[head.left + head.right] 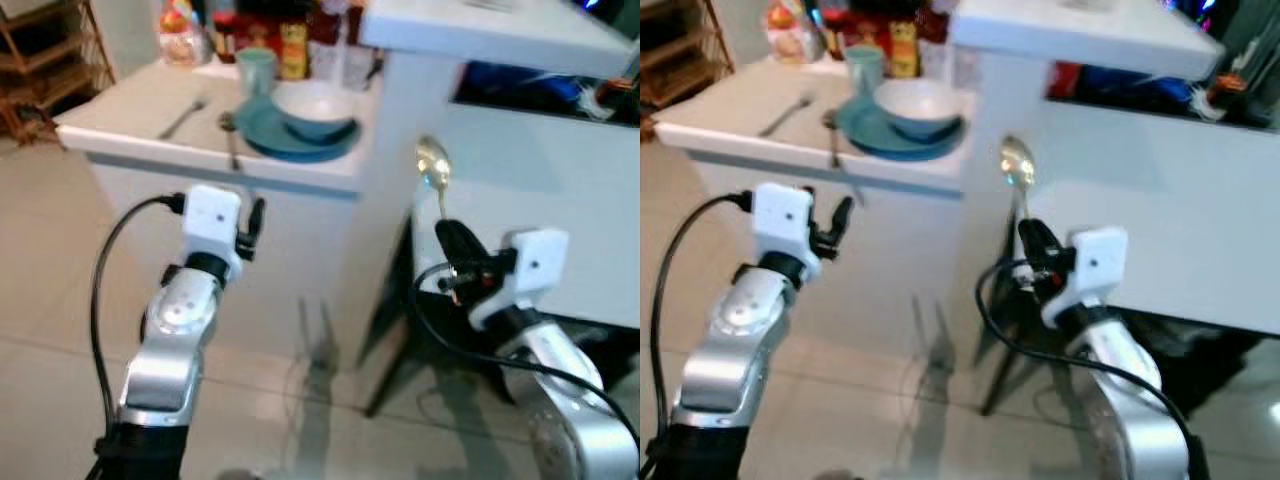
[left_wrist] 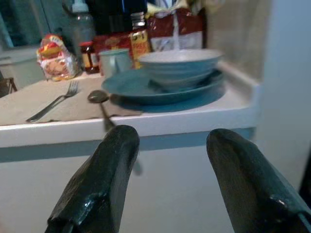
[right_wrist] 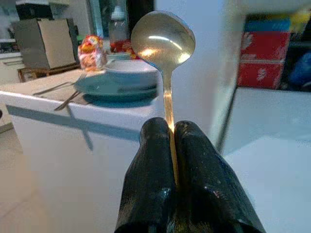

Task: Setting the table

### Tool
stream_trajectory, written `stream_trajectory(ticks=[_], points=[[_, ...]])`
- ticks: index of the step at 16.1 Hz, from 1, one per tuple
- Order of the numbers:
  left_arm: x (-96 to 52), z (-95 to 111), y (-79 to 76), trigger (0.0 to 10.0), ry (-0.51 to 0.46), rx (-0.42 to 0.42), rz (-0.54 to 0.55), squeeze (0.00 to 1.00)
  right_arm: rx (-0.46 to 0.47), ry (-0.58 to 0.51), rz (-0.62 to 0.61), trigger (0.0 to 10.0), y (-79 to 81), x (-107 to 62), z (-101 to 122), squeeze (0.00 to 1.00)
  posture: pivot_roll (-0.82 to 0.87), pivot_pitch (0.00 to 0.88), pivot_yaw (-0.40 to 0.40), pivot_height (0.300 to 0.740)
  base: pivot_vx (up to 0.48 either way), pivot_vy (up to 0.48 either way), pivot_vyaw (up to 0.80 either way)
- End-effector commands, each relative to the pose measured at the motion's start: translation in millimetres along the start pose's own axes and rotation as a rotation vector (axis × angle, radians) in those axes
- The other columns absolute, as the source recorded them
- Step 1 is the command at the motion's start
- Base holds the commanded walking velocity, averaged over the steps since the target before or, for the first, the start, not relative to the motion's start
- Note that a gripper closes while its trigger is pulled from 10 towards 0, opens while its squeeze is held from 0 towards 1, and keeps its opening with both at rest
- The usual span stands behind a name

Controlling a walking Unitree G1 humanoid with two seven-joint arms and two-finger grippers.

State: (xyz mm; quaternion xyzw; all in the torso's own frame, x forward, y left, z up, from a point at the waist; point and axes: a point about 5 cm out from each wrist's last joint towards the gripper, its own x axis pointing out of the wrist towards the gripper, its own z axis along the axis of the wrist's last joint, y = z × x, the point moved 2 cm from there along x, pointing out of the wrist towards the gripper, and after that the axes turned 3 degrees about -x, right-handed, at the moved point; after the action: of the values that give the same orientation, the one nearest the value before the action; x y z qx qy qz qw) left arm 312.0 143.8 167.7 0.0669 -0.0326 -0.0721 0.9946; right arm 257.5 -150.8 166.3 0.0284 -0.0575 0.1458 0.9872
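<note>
My right gripper [image 1: 455, 236] is shut on the handle of a gold spoon [image 1: 434, 167], bowl end up, held below and right of the white table's corner. On the table [image 1: 130, 105] a white bowl [image 1: 313, 108] sits on a blue plate [image 1: 268, 135]. A spoon [image 1: 229, 135] lies left of the plate, a fork [image 1: 183, 118] further left, and a pale cup [image 1: 255, 70] stands behind. My left gripper [image 1: 255, 222] is open, empty, below the table's front edge, facing the plate [image 2: 146, 87].
Jars, bottles and a snack bag [image 1: 183, 38] crowd the table's back. A white counter [image 1: 540, 170] stands to the right with dark chair legs [image 1: 390, 340] below. A wooden shelf [image 1: 40, 60] is far left. Tiled floor lies in front.
</note>
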Motion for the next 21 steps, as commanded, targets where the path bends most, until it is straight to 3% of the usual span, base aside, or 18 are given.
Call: stream_trajectory(ticks=[1, 4, 5, 6, 8, 12, 16, 21], points=[[-2.8, -0.6, 4.0, 10.0, -0.002, 0.021, 0.018, 0.00, 0.002, -0.009, -0.014, 10.0, -1.1, 2.6, 3.4, 0.00, 0.04, 0.012, -0.045, 0.740, 0.000, -0.480, 0.00], [5.0, 6.0, -5.8, 10.0, -0.017, 0.019, -0.023, 0.00, 0.001, 0.038, -0.123, 10.0, -20.3, 5.5, 2.9, 0.00, 0.08, 0.031, -0.011, 0.740, 0.000, -0.480, 0.00], [10.0, 3.6, -14.7, 10.0, -0.004, 0.009, -0.067, 0.00, -0.068, 0.144, -0.215, 10.0, -38.1, 4.0, -13.7, 0.00, 0.05, 0.030, 0.045, 0.740, 0.000, -0.480, 0.00], [10.4, 3.2, -16.2, 10.0, 0.000, 0.006, -0.082, 0.00, -0.078, 0.169, -0.239, 10.0, -41.7, 2.8, -16.3, 0.00, 0.05, 0.030, 0.051, 0.740, 0.000, -0.480, 0.00], [13.4, 3.5, -13.8, 10.0, 0.001, 0.021, -0.088, 0.00, -0.034, 0.143, -0.277, 10.0, -45.0, 1.2, -9.5, 0.00, 0.05, 0.030, 0.051, 0.740, 0.000, -0.480, 0.00], [12.0, 3.1, -6.3, 10.0, 0.002, 0.039, -0.073, 0.00, -0.046, 0.179, -0.326, 10.0, -49.8, 5.6, -14.9, 0.00, 0.06, 0.045, 0.023, 0.740, 0.000, -0.480, 0.00], [9.3, -0.7, -20.2, 10.0, 0.012, 0.035, -0.127, 0.00, -0.070, 0.159, -0.378, 10.0, -64.2, 5.9, -8.0, 0.00, 0.06, 0.044, 0.052, 0.740, 0.000, -0.480, 0.00], [14.5, 2.5, -21.2, 10.0, 0.006, 0.046, -0.151, 0.00, -0.064, 0.158, -0.406, 10.0, -65.8, 2.3, -10.5, 0.00, 0.07, 0.043, 0.075, 0.740, 0.000, -0.480, 0.00]])
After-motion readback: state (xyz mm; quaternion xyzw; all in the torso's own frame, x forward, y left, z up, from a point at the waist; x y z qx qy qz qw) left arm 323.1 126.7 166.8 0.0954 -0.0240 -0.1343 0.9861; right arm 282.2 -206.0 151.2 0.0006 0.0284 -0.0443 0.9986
